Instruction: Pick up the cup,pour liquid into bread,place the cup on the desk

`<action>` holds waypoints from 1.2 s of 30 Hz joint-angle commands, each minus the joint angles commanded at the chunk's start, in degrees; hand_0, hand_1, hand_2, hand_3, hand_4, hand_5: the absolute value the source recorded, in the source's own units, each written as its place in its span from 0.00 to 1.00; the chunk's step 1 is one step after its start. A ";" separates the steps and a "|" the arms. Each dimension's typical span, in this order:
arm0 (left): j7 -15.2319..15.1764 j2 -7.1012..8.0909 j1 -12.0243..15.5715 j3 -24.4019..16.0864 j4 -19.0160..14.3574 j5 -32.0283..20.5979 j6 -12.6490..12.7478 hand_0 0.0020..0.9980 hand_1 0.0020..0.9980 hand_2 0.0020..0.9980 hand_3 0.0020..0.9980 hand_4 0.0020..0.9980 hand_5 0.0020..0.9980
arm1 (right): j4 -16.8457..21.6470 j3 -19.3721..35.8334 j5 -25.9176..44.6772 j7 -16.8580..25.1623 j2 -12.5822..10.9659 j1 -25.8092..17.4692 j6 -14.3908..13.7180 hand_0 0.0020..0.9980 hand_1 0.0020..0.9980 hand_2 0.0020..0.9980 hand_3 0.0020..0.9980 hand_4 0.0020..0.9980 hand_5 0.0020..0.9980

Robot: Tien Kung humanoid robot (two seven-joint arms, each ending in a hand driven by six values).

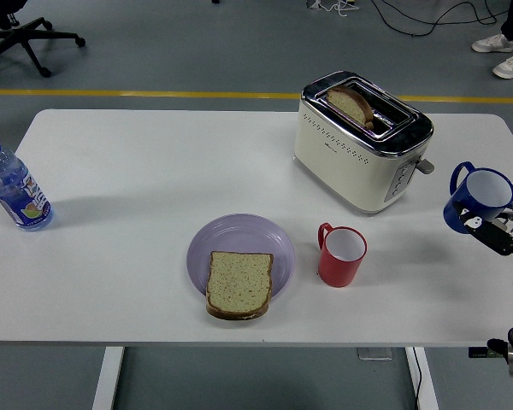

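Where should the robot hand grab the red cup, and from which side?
Probably around the round body of the red cup, coming from the right. Its handle sticks out to the left, toward the purple plate, so the right side is smooth and free. The cup stands upright and open on top, so a side grip should keep it level. The right robot hand already holds the blue cup.

Grey floor (197, 51), yellow line (137, 93)

Right robot hand (506, 232) cut off at right edge; shoes (503, 53) cropped.
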 joint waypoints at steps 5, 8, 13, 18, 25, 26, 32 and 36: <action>-0.05 0.03 -0.05 0.07 0.00 -0.16 0.00 0.68 0.74 0.75 0.65 0.41 1.00 | 6.06 0.10 -1.36 -4.08 -1.30 -0.11 2.39 0.15 0.14 0.35 0.48 0.77 0.07; -0.03 0.06 -0.10 0.20 0.00 -0.24 -0.04 0.68 0.74 0.75 0.65 0.41 1.00 | 10.01 -0.25 -2.73 -7.95 -2.38 0.39 4.45 0.12 0.11 0.33 0.48 0.76 0.06; 0.02 0.11 -0.14 0.20 0.00 -0.19 -0.10 0.68 0.74 0.75 0.65 0.41 1.00 | 13.47 -1.86 -5.03 -12.19 -3.51 1.66 6.35 0.12 0.11 0.32 0.48 0.75 0.05; 0.10 0.20 -0.22 -0.08 0.00 0.09 -0.14 0.68 0.74 0.75 0.65 0.41 1.00 | 15.72 -5.04 -9.14 -17.82 -4.18 4.56 9.43 0.10 0.11 0.32 0.45 0.72 0.04; 0.11 0.33 -0.42 -0.13 0.00 0.02 -0.17 0.68 0.74 0.75 0.65 0.41 1.00 | 16.61 -9.40 -14.23 -25.72 -5.34 9.54 14.58 0.11 0.11 0.32 0.43 0.71 0.05; 0.10 0.34 -0.45 -0.12 0.00 -0.03 -0.17 0.68 0.74 0.75 0.65 0.41 1.00 | 16.71 -10.41 -15.18 -26.96 -5.57 10.66 15.55 0.11 0.11 0.32 0.43 0.71 0.05; 0.10 0.32 -0.54 -0.13 0.00 -0.30 -0.18 0.68 0.74 0.75 0.65 0.41 1.00 | 15.92 -15.72 -17.70 -28.90 -5.84 15.76 16.04 0.11 0.11 0.32 0.43 0.70 0.06; 0.12 0.31 -0.57 -0.02 0.00 -0.40 -0.23 0.68 0.74 0.75 0.65 0.41 1.00 | 14.86 -19.60 -18.28 -29.14 -5.16 19.34 15.73 0.11 0.11 0.32 0.44 0.70 0.06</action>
